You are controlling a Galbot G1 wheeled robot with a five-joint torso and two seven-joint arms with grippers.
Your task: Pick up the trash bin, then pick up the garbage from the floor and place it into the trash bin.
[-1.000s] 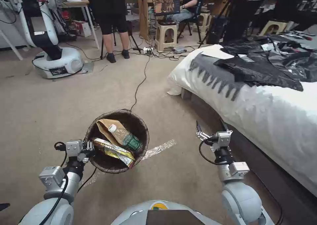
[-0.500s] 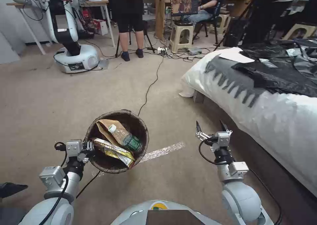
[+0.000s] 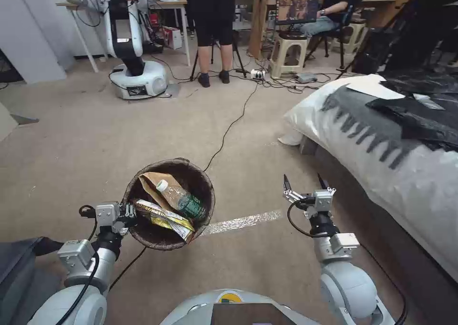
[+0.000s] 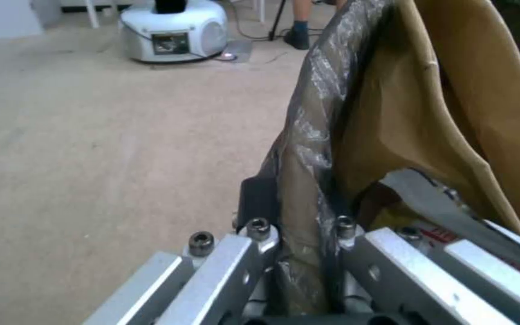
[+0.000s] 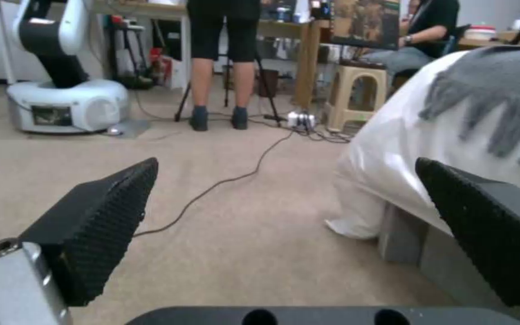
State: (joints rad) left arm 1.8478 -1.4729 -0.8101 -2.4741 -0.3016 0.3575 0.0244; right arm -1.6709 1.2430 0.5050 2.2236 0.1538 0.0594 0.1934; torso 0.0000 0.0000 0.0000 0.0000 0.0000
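Observation:
The trash bin (image 3: 193, 176), round and lined with a dark brown bag, hangs off the floor at lower centre of the head view. My left gripper (image 3: 131, 216) is shut on its near-left rim; the left wrist view has the bag-covered rim (image 4: 308, 149) pinched between the jaws. Inside lie garbage pieces: a tan paper bag (image 3: 151, 182), a plastic bottle (image 3: 181, 199) and a yellow snack wrapper (image 3: 164, 215). To the right of the bin my right gripper (image 3: 303, 184) is held over the carpet, open, with nothing between its black fingers (image 5: 100, 225).
A bed (image 3: 381, 158) with a white cover and dark clothing fills the right side, close to the right arm. A black cable (image 3: 229, 127) runs over the carpet beyond the bin. Another robot (image 3: 131, 43), a standing person and stools stand at the back. A silver tape strip (image 3: 243, 221) lies on the floor.
The whole view has swung to the left: the bed slides off to the right and the far robot moves toward centre. Both arms and the bin keep their places relative to me.

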